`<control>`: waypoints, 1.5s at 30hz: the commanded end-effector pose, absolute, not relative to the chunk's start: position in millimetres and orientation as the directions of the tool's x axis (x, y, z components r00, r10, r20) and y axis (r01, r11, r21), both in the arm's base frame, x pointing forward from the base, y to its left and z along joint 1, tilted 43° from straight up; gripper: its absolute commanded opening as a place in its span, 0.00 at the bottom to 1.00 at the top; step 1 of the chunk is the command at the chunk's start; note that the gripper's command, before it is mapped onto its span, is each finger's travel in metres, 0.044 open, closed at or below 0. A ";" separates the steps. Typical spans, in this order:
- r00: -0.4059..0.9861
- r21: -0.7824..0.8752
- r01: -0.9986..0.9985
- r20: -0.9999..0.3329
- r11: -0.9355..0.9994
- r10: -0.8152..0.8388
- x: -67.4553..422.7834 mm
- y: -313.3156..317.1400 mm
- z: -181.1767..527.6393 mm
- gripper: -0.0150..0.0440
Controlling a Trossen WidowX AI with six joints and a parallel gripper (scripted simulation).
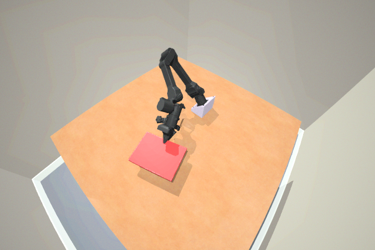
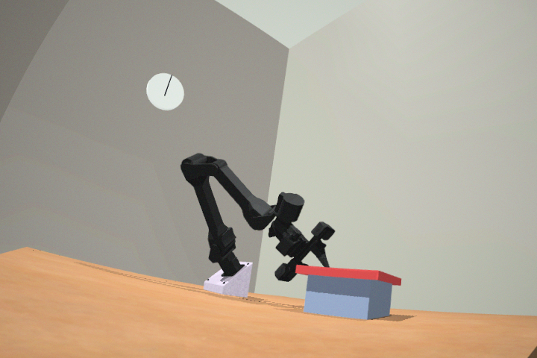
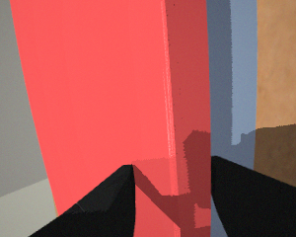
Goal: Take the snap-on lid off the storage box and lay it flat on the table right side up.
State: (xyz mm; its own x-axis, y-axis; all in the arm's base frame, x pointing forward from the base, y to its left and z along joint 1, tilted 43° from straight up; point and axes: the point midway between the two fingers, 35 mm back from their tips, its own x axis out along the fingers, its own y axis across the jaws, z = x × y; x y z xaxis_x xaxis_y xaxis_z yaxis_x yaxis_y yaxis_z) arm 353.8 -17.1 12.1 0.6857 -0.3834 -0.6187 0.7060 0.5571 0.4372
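Observation:
The red lid [image 1: 155, 159] [image 2: 341, 272] [image 3: 89, 74] lies right side up on top of the blue storage box [image 2: 336, 304] [image 3: 244, 74], overhanging its walls. In the top view the lid hides the box. My gripper [image 1: 167, 140] [image 3: 170, 171] is shut on the lid's edge on the side toward the arm's base. In the wrist view one finger is over the lid's top face and the other is beside the lower rim, by the box wall. In the exterior view one fingertip touches the lid's top; the other is hidden behind the lid.
The box stands on the wooden table [image 1: 223, 176] [image 2: 108, 312] [image 3: 281, 64]. The arm's pale base block [image 1: 204, 109] [image 2: 235, 286] stands behind the gripper. A pale-framed, grey-blue surface [image 1: 64, 203] lies beyond the table's left edge in the top view.

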 end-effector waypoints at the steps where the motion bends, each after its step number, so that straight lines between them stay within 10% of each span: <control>1: 0.688 0.440 0.704 -0.616 0.558 -0.383 354.0 -14.5 14.1 0.25; 45: 0.688 0.440 0.704 -0.616 0.558 -0.383 354.3 -8.6 20.6 0.25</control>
